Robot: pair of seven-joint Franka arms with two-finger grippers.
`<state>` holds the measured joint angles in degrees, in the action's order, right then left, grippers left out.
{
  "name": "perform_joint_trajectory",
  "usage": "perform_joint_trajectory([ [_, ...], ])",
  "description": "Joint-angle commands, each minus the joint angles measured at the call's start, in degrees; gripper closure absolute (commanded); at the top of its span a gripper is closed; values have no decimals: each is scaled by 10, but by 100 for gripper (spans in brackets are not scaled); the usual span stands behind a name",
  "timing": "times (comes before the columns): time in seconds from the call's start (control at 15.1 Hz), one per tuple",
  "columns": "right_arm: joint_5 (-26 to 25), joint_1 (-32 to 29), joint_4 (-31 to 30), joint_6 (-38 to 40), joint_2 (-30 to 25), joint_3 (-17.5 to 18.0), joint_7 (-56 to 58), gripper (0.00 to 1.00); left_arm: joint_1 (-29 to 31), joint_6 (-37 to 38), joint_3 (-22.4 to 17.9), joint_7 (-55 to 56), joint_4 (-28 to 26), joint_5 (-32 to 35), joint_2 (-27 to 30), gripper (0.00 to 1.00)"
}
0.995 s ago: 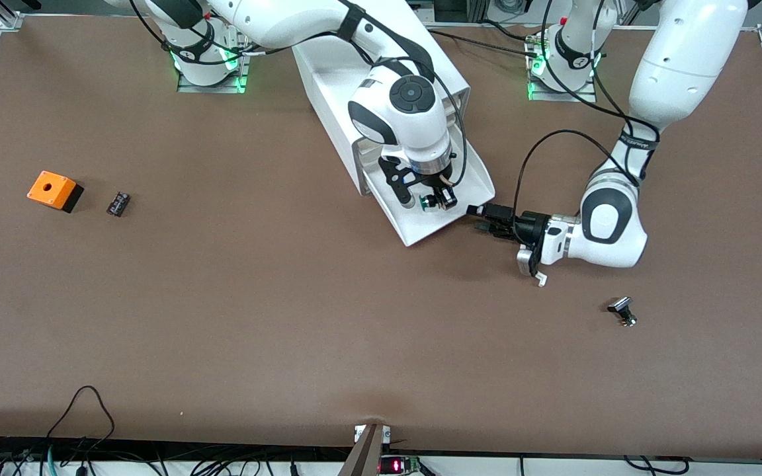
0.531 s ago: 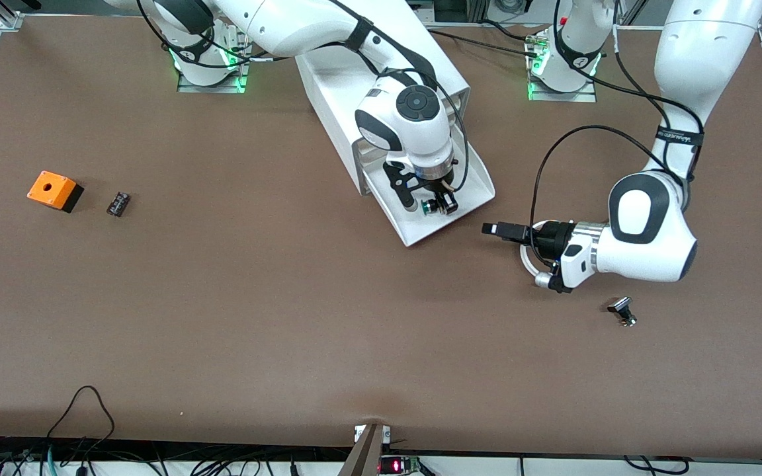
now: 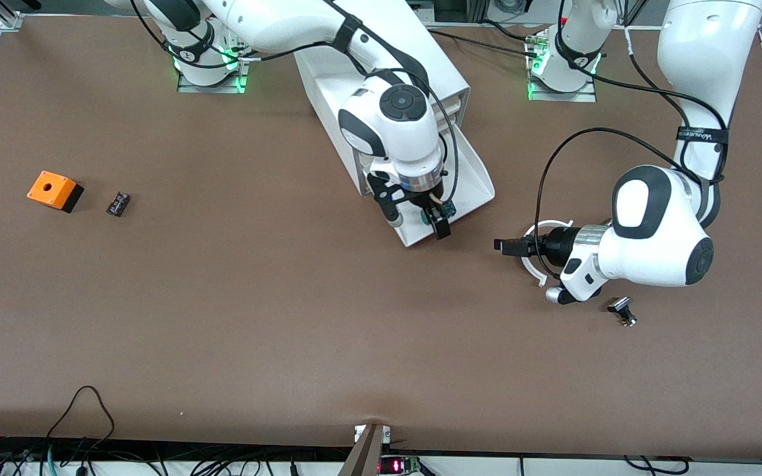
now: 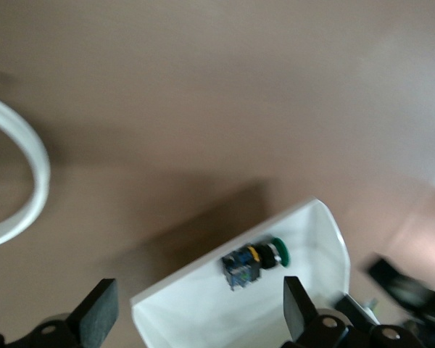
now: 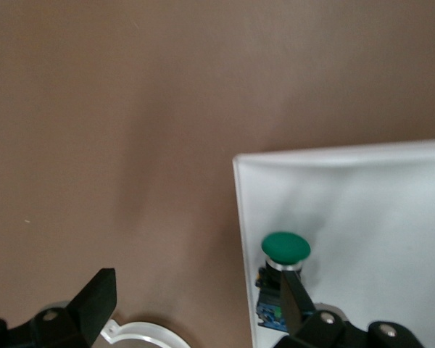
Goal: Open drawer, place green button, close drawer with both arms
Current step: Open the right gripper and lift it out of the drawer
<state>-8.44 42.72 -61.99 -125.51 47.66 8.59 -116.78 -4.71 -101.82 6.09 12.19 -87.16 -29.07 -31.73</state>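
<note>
**A:** Start at the edge nearest the front camera. What lies on the brown table [image 3: 288,330]?

**B:** Toward the left arm's end, a small silver-and-black knob [image 3: 622,311] lies alone on the brown surface. Just beside it, the left gripper [image 3: 508,246] hangs well above the table, tilted down and pointing toward the drawer. In the left wrist view its black fingers [image 4: 98,312] stand wide apart with nothing between them.

**A:** And the drawer?

**B:** The wide, shallow white plastic drawer [image 3: 473,188] is pulled out of the white box cabinet [image 3: 381,73]. Its front corner reaches toward the camera.

**A:** Where is the button?

**B:** The small push button with the round green cap, black body and blue rear part [image 4: 255,259] lies on its side inside the drawer, close to the front wall. The right gripper [image 3: 414,221] is over that front end, pointing down. Its fingers [image 5: 94,297] are spread, one over the table outside the drawer and one beside the button, which sits free.

**A:** Anything else?

**B:** At the right arm's end, an orange box with a hole in its top [image 3: 54,190] has a small black part [image 3: 118,203] beside it, both well apart from the cabinet.
</note>
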Motion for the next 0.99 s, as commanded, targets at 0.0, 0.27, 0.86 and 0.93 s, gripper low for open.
perform_joint_trajectory([
  [0.0,12,-39,-3,52,-50,9,67,0,-24,0,2,85,26,87,-3,0],
  [0.27,87,-110,-6,111,-104,6,196,0,-68,-92,1,212,-25,169,-8,0],
  [0.86,105,-241,-44,216,-171,3,548,0,-165,-348,4,334,-198,205,-1,0],
  [0.93,105,-252,-64,210,-184,0,578,0,-177,-348,3,349,-202,205,-1,0],
])
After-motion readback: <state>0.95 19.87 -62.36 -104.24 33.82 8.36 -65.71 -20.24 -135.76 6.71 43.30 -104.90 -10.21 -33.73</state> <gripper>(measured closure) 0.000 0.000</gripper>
